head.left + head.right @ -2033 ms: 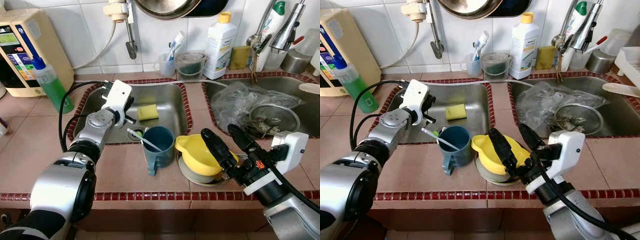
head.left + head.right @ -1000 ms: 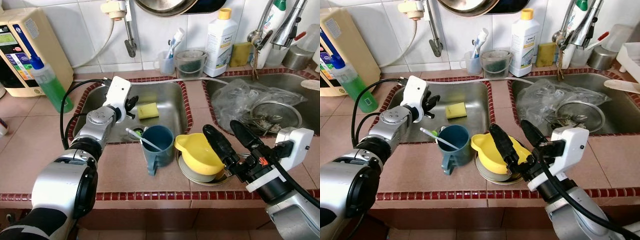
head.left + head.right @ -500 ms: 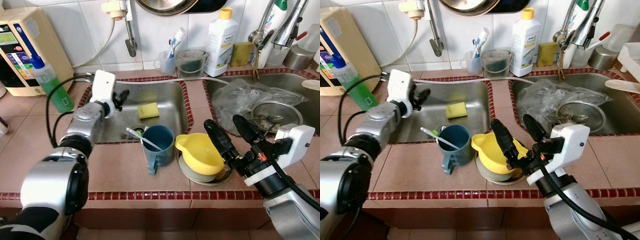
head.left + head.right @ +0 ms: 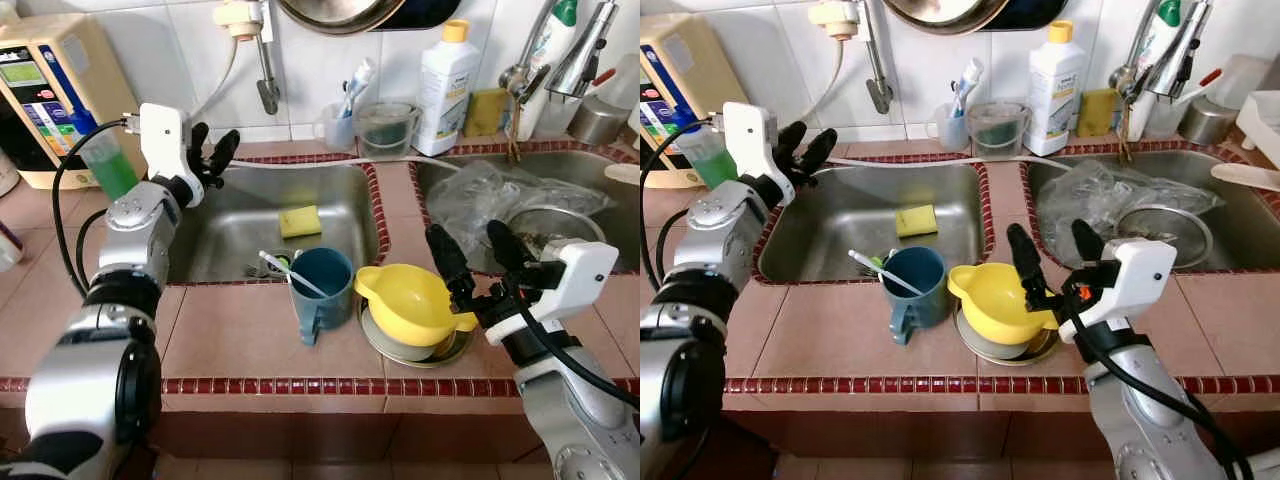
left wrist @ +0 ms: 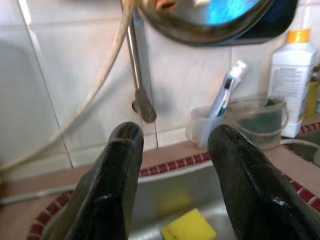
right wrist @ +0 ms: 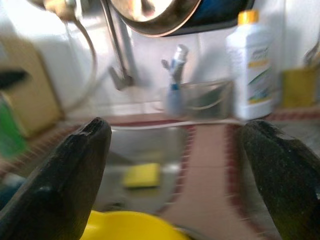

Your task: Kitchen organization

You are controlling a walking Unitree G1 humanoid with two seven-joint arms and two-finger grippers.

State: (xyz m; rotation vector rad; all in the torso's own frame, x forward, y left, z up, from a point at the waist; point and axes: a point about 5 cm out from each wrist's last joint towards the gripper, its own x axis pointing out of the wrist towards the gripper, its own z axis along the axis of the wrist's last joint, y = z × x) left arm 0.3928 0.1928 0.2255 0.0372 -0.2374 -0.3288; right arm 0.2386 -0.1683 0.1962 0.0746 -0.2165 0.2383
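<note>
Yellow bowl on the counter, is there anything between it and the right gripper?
Nothing visible is in the way. The right gripper hangs open at the right side of the yellow bowl, which sits on a plate. The blue mug stands on the bowl's far side.

Tiled counter [image 4: 240,335] carries blue mug [image 4: 318,290], plate [image 4: 400,348].
</note>
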